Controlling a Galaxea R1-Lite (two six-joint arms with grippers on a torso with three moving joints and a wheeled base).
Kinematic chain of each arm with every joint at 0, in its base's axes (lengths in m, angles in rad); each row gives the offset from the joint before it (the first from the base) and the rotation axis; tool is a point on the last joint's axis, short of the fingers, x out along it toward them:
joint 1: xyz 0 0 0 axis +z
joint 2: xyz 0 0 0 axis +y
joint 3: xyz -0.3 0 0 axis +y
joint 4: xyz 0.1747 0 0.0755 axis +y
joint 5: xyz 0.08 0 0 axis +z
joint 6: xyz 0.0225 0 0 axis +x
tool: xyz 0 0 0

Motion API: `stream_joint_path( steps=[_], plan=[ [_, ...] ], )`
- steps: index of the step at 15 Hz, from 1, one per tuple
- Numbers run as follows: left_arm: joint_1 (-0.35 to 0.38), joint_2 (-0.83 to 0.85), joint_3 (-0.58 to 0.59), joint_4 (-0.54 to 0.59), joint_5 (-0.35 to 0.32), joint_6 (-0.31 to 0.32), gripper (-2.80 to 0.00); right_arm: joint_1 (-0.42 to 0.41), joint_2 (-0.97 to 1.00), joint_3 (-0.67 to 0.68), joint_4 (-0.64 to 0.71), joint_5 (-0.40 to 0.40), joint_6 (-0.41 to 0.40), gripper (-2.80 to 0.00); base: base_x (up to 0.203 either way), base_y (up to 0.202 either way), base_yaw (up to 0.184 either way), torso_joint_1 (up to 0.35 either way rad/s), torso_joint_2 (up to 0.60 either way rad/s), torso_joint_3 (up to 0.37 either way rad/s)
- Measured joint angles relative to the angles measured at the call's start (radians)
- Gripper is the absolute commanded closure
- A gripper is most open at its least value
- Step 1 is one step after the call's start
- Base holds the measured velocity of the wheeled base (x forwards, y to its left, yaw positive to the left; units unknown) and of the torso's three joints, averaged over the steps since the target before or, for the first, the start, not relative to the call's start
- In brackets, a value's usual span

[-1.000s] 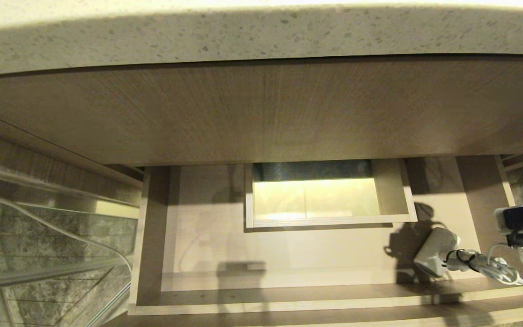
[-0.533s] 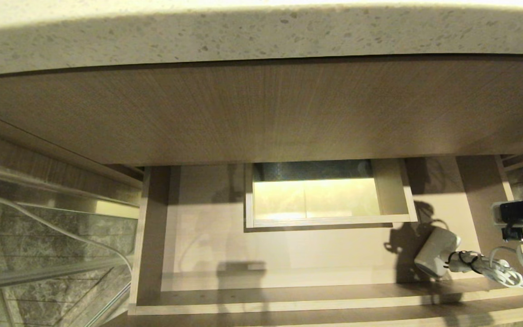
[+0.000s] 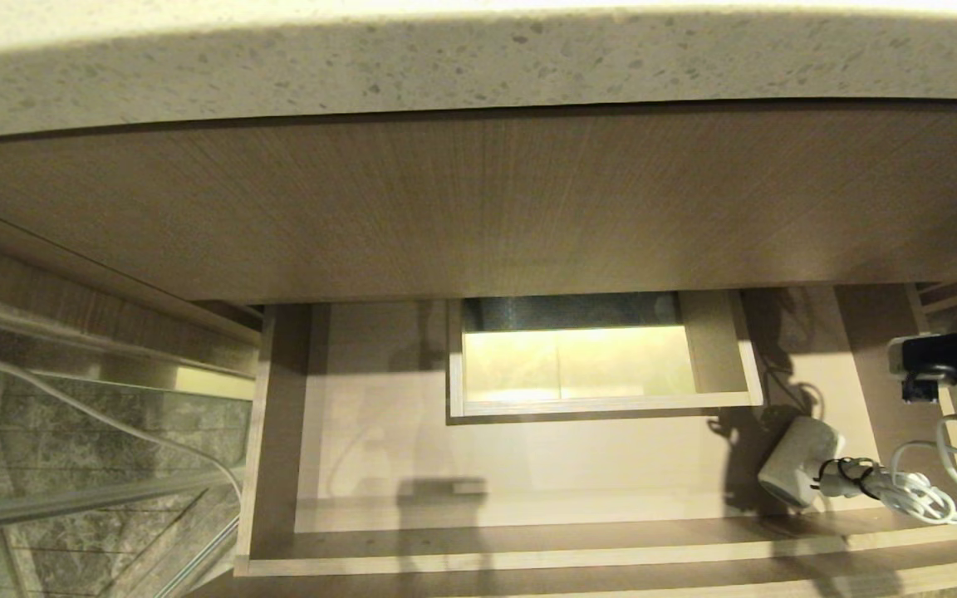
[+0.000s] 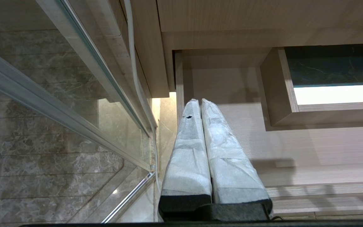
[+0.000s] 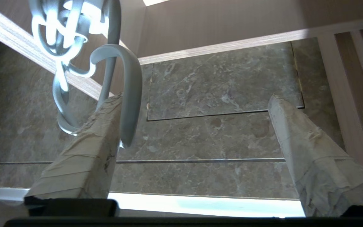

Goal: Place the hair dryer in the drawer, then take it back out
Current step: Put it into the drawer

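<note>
The drawer is pulled out, wide and shallow, with a boxed cut-out in its middle. The white hair dryer lies on the drawer floor at the right end. Its bundled pale cord trails toward the right wall. My right arm hangs above that right wall, up and clear of the dryer. My right gripper is open wide, and a loop of the cord sits beside one finger. My left gripper is shut and empty over the drawer's left edge.
A speckled stone counter overhangs a tall wood-grain panel above the drawer. A glass panel with a metal rail stands to the left. Marble floor lies below the right gripper.
My right gripper has opened and drawn back from the cord. The hair dryer has settled on the drawer floor. The left arm has not moved.
</note>
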Motion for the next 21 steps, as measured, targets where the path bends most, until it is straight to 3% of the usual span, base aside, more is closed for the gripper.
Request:
stream_joint_path(
  steps=[4,10,21],
  plan=[
    [0.000,0.000,0.000,0.000,0.000,0.000,0.00,0.000,-0.028,-0.019,0.096,0.005,-0.044,-2.80,0.000,0.000,0.000,0.000,0.00,0.000],
    [0.000,0.000,0.000,0.000,0.000,0.000,0.00,0.000,-0.082,-0.045,0.122,0.045,-0.096,-2.80,0.000,0.000,0.000,0.000,0.00,0.000],
    [0.000,0.000,0.000,0.000,0.000,0.000,0.00,0.003,-0.222,-0.076,0.231,0.043,-0.131,-2.80,0.000,0.000,0.000,0.000,0.00,0.000]
  ],
)
